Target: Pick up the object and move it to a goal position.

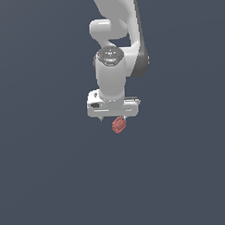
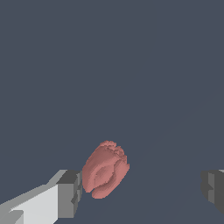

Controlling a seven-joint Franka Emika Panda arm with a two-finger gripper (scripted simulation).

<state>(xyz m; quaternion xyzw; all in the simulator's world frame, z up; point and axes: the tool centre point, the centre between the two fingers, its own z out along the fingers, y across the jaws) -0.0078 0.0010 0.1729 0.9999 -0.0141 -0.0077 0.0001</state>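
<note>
White and boxy, the gripper [image 1: 112, 118] hangs straight down from the arm [image 1: 113, 63] in the exterior view, its short finger stubs barely showing beneath the wide hand body. In the wrist view the jaws stand wide apart: one finger [image 2: 70, 194], pale with a grey pad, shows on one side of the picture, and only the grey tip of the other shows at the opposite edge, with a broad gap of bare floor [image 2: 109, 65] between them, so the hand is open and grips nothing. The object [image 2: 105, 169] is a small dull-red lump of irregular shape, rounded and blob-like, with ridges and folds running across its surface and a knobbly end; it is clearly narrower than the hand body is wide. In the wrist view it sits within the gap but far off centre, just beside the pale finger's pad, so close that I cannot tell whether the two touch, and well apart from the opposite tip. In the exterior view the object [image 1: 119, 125] shows just below the hand, toward the exterior view's right of its middle, under the finger stub on that side. The flat dark blue-grey floor fills the rest of both views; whether the object rests on it or is lifted clear, the pictures do not settle.
</note>
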